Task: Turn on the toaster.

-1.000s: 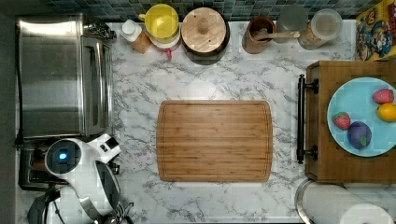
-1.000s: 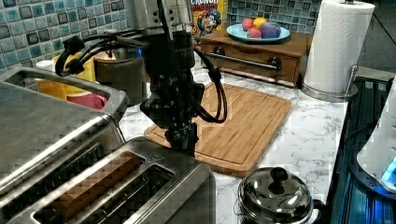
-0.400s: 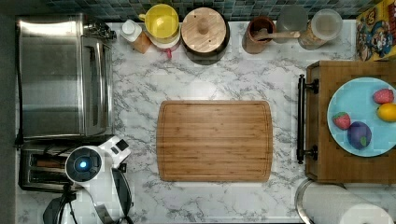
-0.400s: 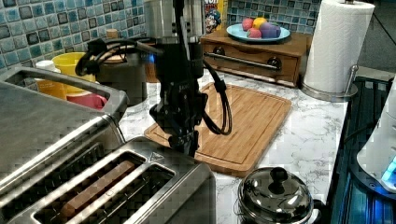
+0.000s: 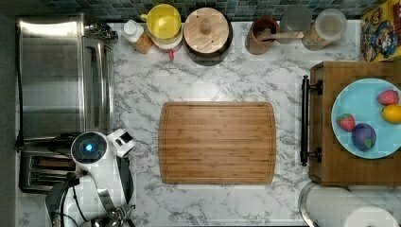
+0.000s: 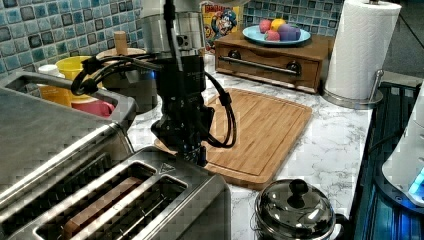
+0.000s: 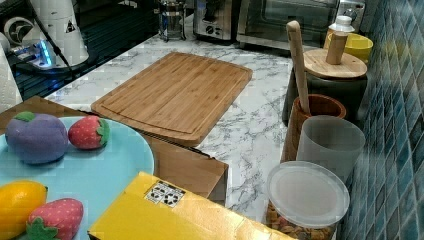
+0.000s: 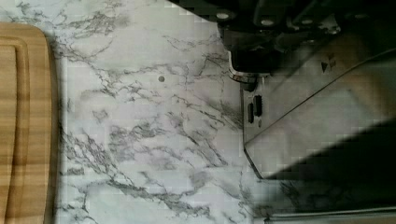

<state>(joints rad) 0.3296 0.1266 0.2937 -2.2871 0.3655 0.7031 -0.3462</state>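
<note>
Now the claw [image 6: 194,152] is down at the lever end of the toaster [image 6: 130,200], which sits at seven o'clock in the top view beside the toaster oven [image 5: 61,75]; apparently it has pressed the lever down. Its grip I cannot tell.

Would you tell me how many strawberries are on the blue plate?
2: one strawberry near the lemon, another beside the purple fruit, all on the blue plate.
</note>
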